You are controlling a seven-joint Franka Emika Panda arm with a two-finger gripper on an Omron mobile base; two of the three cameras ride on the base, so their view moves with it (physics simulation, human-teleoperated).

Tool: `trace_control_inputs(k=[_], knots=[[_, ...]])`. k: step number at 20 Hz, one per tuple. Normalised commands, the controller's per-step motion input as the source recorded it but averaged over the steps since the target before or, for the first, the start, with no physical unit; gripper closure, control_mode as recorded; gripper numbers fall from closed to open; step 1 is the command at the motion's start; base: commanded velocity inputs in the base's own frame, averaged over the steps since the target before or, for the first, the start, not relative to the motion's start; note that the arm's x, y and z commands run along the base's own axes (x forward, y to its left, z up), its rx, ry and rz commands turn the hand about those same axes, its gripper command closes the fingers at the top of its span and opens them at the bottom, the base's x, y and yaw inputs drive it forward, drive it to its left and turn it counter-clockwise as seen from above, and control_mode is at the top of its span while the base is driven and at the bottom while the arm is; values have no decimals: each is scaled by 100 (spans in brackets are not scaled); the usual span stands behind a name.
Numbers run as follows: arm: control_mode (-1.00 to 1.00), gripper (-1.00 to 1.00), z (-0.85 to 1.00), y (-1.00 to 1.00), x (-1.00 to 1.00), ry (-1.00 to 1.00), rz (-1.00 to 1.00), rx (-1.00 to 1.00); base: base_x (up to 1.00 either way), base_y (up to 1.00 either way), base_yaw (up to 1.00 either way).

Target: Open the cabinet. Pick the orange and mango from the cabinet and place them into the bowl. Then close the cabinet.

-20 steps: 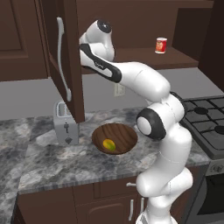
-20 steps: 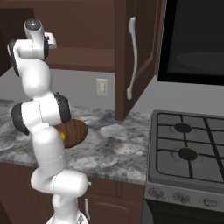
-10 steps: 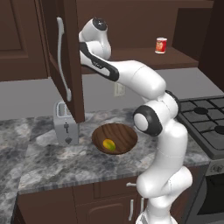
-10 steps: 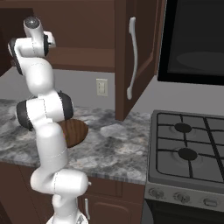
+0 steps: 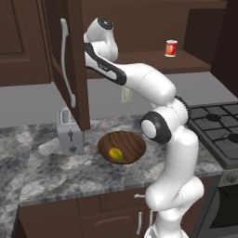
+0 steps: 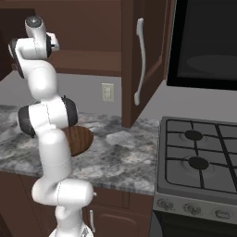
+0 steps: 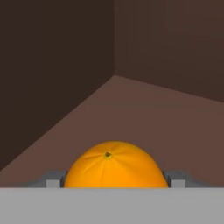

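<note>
The orange [image 7: 114, 165] sits right between the two fingers [image 7: 52, 179], one grey tip at each of its sides, on the brown shelf inside the cabinet [image 5: 69, 60]. The tips stand just beside the fruit's skin; whether they press on it or only flank it cannot be told. The cabinet's doors hang open, and the arm reaches up past the left door's silver handle [image 5: 66, 65]. Well below the fingers, the mango [image 5: 115, 153] lies in the bowl [image 5: 132, 142] on the counter [image 5: 56, 172], next to the toaster [image 5: 69, 131]. A red can [image 5: 171, 48] stands on the shelf, well off to the fingers' right.
</note>
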Motion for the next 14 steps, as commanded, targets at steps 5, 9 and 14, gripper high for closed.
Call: trace_control_inputs(k=[5, 9, 14], knots=[[-100, 100, -38, -32, -37, -10, -2, 0, 0, 0, 0], [-100, 100, 1, -46, -63, -3, -6, 0, 0, 0, 0], [-100, 100, 0, -49, -72, -1, -6, 0, 0, 0, 0]])
